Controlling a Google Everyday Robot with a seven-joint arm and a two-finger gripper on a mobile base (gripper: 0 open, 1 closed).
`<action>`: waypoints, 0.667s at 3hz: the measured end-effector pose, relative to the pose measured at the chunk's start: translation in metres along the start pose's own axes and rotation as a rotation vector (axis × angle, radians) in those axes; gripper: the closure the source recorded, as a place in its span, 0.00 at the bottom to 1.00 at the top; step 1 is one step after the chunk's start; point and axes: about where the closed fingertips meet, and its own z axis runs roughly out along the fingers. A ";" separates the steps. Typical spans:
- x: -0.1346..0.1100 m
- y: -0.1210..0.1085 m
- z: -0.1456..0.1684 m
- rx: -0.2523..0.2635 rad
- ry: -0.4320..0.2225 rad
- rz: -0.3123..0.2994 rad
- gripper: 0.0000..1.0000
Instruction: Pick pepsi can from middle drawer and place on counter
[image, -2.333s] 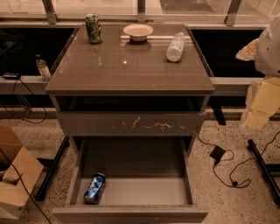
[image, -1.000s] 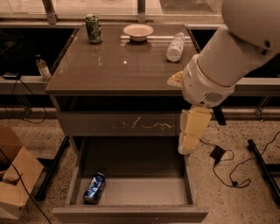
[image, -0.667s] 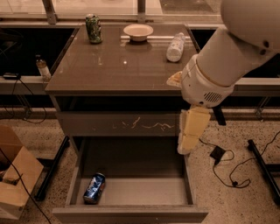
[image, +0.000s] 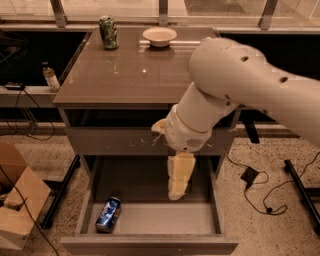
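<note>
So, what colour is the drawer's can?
The can is blue, white lettering; camera view; hand over drawer.

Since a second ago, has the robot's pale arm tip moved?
Yes. The gripper swung left and down, from the scratched drawer front's right end to over the middle drawer.

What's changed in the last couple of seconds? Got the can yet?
The gripper swung in from the right of the view, leftward and down, and now hangs over the open middle drawer, to the right of the pepsi can. Nothing grasped. The pepsi can, green can and bowl have not moved.
</note>
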 end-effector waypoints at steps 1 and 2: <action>-0.021 -0.007 0.075 -0.080 -0.083 -0.100 0.00; -0.035 -0.023 0.140 -0.141 -0.218 -0.129 0.00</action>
